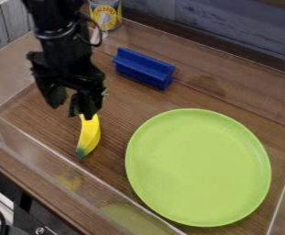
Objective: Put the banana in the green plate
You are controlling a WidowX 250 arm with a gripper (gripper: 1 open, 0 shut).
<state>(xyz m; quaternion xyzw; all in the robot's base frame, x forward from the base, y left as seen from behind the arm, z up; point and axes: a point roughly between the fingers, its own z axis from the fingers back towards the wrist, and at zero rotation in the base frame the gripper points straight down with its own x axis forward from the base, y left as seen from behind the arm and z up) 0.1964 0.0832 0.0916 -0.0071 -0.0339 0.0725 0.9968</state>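
The small yellow banana (87,136) lies on the wooden tabletop to the left of the green plate (199,165), its upper end hidden behind my gripper. My gripper (69,99) hangs pointing down just above the banana's far end, jaws open with nothing between them. The large round lime-green plate sits at the right front with nothing on it.
A blue rectangular block (145,67) lies behind the plate near the middle. A yellow can (104,14) stands at the back. Clear plastic walls (22,151) fence the wooden table along the left and front edges.
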